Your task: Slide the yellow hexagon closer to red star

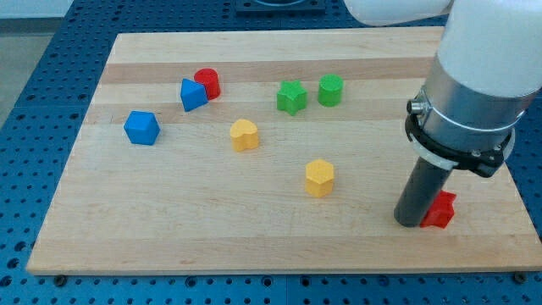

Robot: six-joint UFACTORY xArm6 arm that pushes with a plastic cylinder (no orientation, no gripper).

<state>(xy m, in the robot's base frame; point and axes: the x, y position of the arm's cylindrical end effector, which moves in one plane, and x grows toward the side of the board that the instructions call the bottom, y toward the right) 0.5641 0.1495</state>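
Wooden bench (169,220): a pale plank board lying on a blue perforated surface (25,102); it carries all the blocks.
Yellow hexagon (319,178): sits right of the board's middle, toward the view's bottom, with open wood all around it.
Red star (440,210): near the board's bottom right corner, partly hidden by the rod.
Gap between the two: the hexagon lies to the view's left of the star and a little higher, well apart from it.
My tip (410,222): the dark rod's lower end rests at bench level, just beside the star on its left side; whether they touch cannot be told.
Tool: the arm ends in the plain rod only, so there is nothing to spread or press together, and it pinches nothing.
Arm (474,85): a white and grey body fills the view's upper right above the rod.
Yellow heart (244,135): up and left of the hexagon, near the board's middle.
Green star (291,97): toward the view's top, just beside a green cylinder (330,90) on its right.
Blue triangle (193,95): upper left, touching a red cylinder (208,82) behind it.
Blue block (141,128): a many-sided shape, farthest to the view's left.
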